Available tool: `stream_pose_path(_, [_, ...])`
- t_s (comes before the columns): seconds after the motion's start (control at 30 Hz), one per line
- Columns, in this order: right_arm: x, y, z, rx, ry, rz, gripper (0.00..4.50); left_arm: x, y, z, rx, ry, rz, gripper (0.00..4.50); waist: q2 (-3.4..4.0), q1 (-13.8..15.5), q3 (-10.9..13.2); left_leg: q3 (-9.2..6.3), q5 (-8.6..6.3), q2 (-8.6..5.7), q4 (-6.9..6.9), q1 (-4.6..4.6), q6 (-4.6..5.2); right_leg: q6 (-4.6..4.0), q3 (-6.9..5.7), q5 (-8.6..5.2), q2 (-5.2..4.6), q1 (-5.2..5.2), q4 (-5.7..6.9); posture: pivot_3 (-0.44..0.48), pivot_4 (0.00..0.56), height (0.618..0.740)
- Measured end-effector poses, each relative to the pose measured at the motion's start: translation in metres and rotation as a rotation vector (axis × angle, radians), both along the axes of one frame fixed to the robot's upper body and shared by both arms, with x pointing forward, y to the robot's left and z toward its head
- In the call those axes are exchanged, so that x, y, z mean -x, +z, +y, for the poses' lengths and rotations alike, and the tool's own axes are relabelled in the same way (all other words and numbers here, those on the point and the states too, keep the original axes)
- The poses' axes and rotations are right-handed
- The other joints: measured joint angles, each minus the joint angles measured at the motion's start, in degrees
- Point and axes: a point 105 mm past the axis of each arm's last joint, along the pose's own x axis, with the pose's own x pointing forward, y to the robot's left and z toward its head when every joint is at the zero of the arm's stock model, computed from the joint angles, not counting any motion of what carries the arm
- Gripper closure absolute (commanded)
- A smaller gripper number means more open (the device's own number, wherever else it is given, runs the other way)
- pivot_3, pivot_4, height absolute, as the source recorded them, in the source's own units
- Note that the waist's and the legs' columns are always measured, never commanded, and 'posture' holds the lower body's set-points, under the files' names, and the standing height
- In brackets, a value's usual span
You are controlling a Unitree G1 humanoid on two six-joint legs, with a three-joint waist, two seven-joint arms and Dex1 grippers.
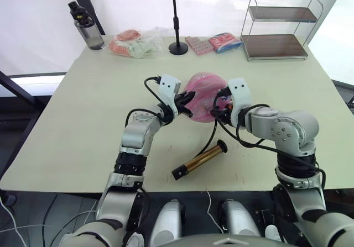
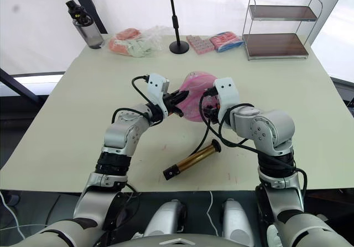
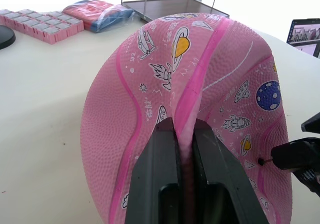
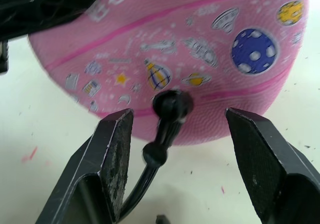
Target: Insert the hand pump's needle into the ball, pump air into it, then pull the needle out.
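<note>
The pink ball (image 1: 203, 92), soft and creased, rests mid-table. My left gripper (image 3: 184, 126) is shut on a raised fold of the ball (image 3: 150, 83) on its left side. On the ball's right side my right gripper (image 4: 177, 116) stands open. Between its fingers the needle's black fitting (image 4: 172, 104) stands just short of the ball (image 4: 200, 23); neither finger touches it. A short length of the needle (image 3: 265, 160) reaches the ball's surface; how deep it goes is hidden. The black hose (image 1: 211, 139) runs down to the gold hand pump (image 1: 199, 159), which lies loose on the table near the front edge.
Along the table's back edge stand a dark water bottle (image 1: 87, 27), bagged packets (image 1: 135, 42), a black stand with a round base (image 1: 178, 47), pink packets (image 1: 199, 44) and a wire shelf (image 1: 279, 29).
</note>
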Motion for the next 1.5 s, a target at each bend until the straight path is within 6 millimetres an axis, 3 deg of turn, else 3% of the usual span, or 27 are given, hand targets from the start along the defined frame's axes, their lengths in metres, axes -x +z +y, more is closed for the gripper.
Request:
stream_pose_path(0.67, [-0.007, -0.009, 0.005, -0.05, -0.05, 0.037, 1.44, 0.0, 0.0, 0.0, -0.002, -0.001, 0.001, 4.5, 0.01, -0.02, 0.0, -0.01, 0.0, 0.0, 0.0, 0.0, 0.0, 0.0, -0.01, 0.0, 0.0, 0.0, 0.01, 0.0, 0.15, 0.74])
stream_pose_path(0.8, [-0.008, -0.009, 0.006, -0.05, -0.052, 0.036, 2.63, 0.0, 0.0, 0.0, -0.002, -0.002, 0.001, 4.5, 0.01, -0.01, 0.0, -0.01, 0.0, 0.0, 0.0, 0.0, 0.0, 0.0, 0.0, 0.0, 0.0, 0.0, 0.01, 0.0, 0.15, 0.74])
stream_pose_path(0.9, [-0.009, -0.008, 0.004, -0.046, -0.057, 0.029, 4.16, 0.001, -0.001, -0.001, -0.005, -0.004, 0.0, 4.5, 0.01, -0.01, -0.01, -0.01, 0.0, 0.0, 0.0, 0.01, 0.0, 0.0, 0.0, 0.0, 0.0, 0.01, 0.01, 0.0, 0.15, 0.74])
stream_pose_path(1.5, [-0.003, -0.011, -0.001, 0.094, 0.066, 0.013, 4.19, 0.002, -0.002, -0.004, -0.009, -0.02, 0.001, 4.5, 0.03, 0.04, -0.04, -0.02, 0.0, -0.02, 0.0, 0.03, 0.0, -0.01, 0.0, 0.0, -0.01, 0.02, 0.02, 0.0, 0.15, 0.74])
